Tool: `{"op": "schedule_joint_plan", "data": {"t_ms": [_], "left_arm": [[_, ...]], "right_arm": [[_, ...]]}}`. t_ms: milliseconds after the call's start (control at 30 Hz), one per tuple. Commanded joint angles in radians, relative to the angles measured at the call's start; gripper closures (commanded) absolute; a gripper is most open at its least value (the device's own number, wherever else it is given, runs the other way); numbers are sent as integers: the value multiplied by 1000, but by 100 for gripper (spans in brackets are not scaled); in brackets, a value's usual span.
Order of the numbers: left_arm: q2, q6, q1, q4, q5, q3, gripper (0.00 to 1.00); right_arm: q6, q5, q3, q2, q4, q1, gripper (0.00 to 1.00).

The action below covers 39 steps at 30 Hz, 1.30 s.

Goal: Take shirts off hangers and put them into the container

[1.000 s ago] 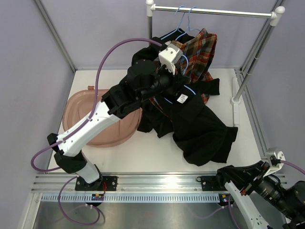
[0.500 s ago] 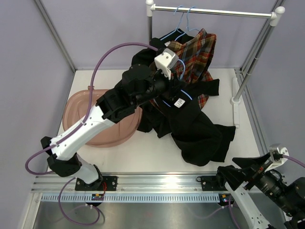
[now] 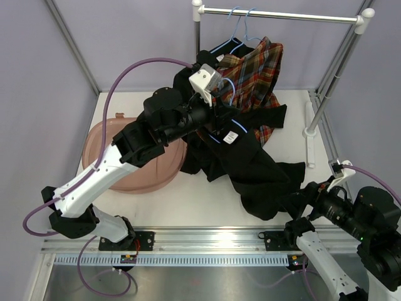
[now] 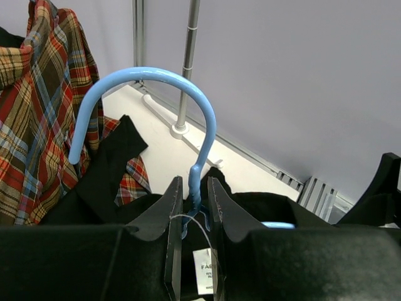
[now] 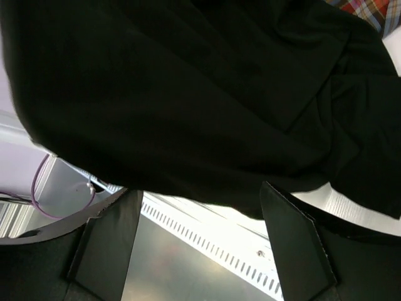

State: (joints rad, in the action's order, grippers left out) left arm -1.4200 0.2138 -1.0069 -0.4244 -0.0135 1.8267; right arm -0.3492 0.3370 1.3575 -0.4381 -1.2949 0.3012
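Left gripper (image 4: 193, 199): clamped on blue hanger (image 4: 153, 74) neck, keeping black shirt (image 3: 263, 179) collar raised.
Right gripper (image 5: 199, 219): jaws spread, empty, at shirt hem, probably to tug it off.

We see pale lilac walls (image 3: 125, 37) enclosing a white table (image 3: 188, 200); a white-and-metal rail (image 3: 282, 15) stands at one o'clock.
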Motion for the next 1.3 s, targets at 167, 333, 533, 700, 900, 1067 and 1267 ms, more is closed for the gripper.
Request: {"op": "schedule_joint_plan", "data": {"t_ms": [167, 333, 533, 700, 900, 1067, 1267], "left_arm": [[13, 1, 2, 92, 7, -14, 100], [-14, -13, 1, 75, -11, 19, 100], [-83, -42, 17, 26, -147, 114, 100], [-119, -44, 42, -1, -252, 194, 100], [-119, -21, 59, 36, -315, 223, 100], [-114, 5, 63, 42, -330, 259, 100], [-106, 84, 62, 35, -362, 307, 100]], "right_arm": [[21, 45, 31, -66, 111, 6, 36], [-11, 71, 8, -32, 101, 6, 100], [-71, 56, 95, 83, 20, 6, 100], [-106, 43, 221, 209, -38, 1, 100], [-123, 76, 333, 300, -106, -8, 100], [-140, 74, 406, 392, -129, -14, 100], [-183, 115, 399, 509, -112, -16, 100]]}}
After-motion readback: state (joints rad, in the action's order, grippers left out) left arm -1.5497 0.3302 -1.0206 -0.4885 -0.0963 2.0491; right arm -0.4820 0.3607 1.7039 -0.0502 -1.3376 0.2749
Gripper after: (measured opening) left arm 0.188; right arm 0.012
